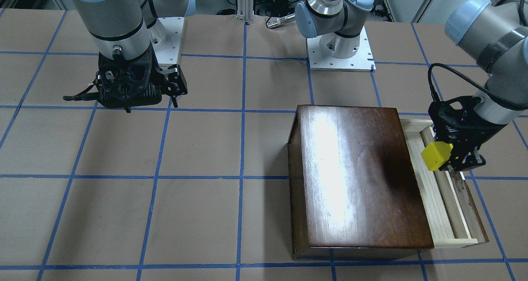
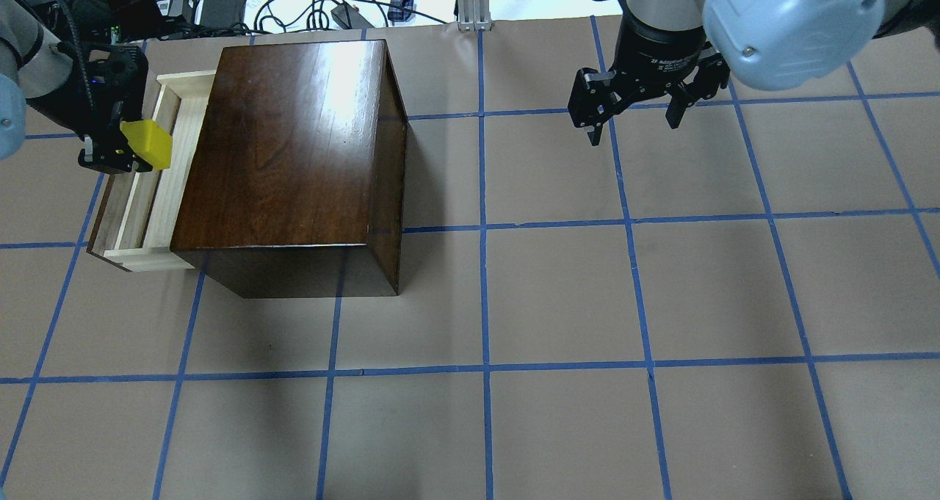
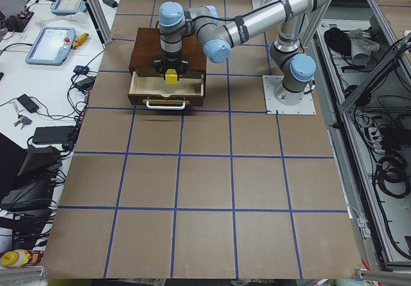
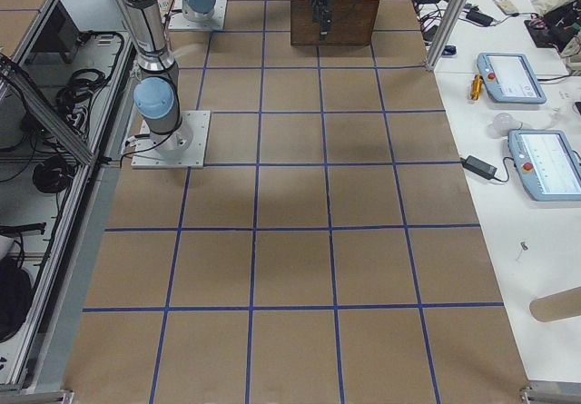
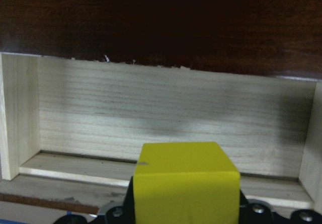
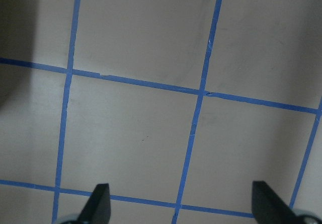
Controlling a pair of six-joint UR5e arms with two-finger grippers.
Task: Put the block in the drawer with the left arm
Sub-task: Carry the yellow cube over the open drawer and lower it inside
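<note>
The table [image 2: 558,294], covered in brown paper with a grid of blue tape lines, carries a glossy dark brown wooden box [image 2: 294,155] on the robot's left half. The left arm [image 1: 486,33] reaches in over the far left side of the box, while the right arm [image 2: 786,23] hangs over bare table on the other half, well apart from the box. The drawer [image 2: 163,206] stands pulled out from the box's left side, its pale-wood floor and rails showing and its dark front panel outermost. The left gripper [image 1: 453,159] points down over the open drawer with its fingers clamped on the block [image 2: 147,145]. The right gripper [image 2: 631,122] has its fingers spread wide with nothing between them, and its wrist camera shows only taped paper below. The small yellow block sits in the left gripper's grasp above the drawer's inside; in the left wrist view the drawer's pale floor lies just beyond it.
</note>
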